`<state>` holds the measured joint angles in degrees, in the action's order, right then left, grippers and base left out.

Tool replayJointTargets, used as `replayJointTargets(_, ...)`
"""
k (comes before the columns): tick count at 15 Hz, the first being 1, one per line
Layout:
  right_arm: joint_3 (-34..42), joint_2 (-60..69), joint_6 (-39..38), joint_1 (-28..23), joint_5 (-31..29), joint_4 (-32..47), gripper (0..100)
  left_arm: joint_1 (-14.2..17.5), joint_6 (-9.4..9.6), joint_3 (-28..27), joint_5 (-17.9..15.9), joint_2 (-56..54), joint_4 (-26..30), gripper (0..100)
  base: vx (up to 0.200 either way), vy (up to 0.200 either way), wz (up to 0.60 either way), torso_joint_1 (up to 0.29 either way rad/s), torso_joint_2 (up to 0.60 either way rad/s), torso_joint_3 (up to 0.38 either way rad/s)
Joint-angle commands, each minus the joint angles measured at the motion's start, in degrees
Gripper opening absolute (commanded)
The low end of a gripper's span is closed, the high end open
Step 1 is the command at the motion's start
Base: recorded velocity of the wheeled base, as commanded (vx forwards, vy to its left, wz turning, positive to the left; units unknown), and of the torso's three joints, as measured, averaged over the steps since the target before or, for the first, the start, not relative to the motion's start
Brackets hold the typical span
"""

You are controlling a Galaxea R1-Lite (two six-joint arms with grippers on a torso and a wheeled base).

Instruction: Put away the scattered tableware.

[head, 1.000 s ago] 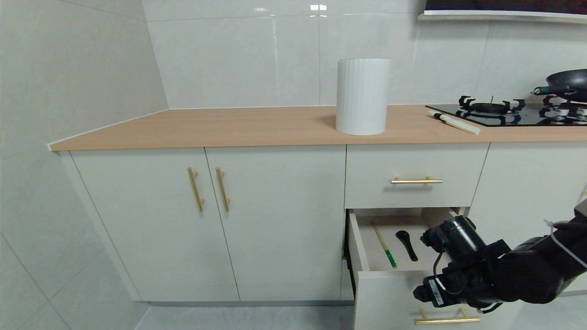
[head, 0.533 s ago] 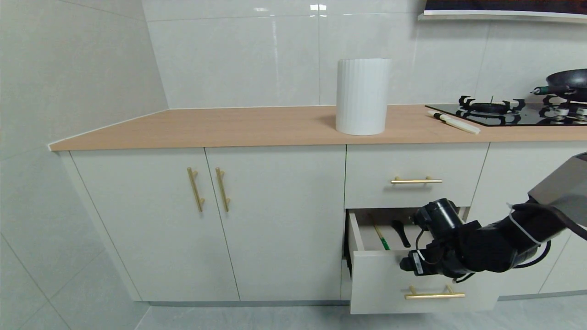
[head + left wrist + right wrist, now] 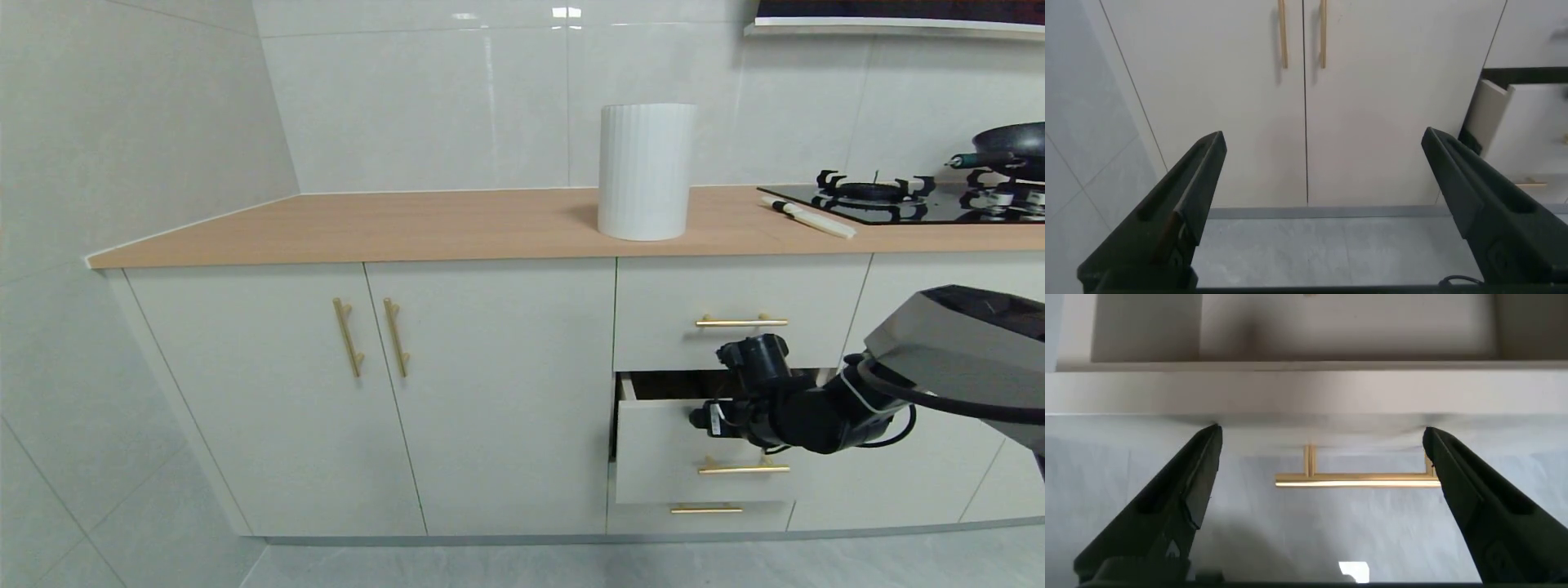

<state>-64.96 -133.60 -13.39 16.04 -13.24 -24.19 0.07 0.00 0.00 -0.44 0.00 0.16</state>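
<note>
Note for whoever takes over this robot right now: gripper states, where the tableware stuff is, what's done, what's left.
Grippers: the left gripper is open and empty, low down, facing the cabinet doors. The right gripper is open at the front of the middle drawer, fingers astride its gold handle, not closed on it.
Things: the drawer is still partly open, its contents hidden. A white utensil lies on the countertop beside the hob.
Done: drawer partly shut.
Left: shut it fully. The white utensil probably needs storing too, which would mean reopening.
</note>
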Motion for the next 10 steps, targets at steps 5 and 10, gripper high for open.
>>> replayJointTargets(5,-3.68,-7.03,-0.68,-2.51,-1.53,-10.0,100,0.01,0.0,0.0,0.0,0.0,0.02,100,0.0,0.0,0.0,0.0,0.0,0.0)
replayJointTargets(10,-5.17,-12.39,-0.77,-4.35,-4.51,-18.0,100,0.01,0.0,0.0,0.0,0.0,0.02,100,0.0,0.0,0.0,0.0,0.0,0.0)
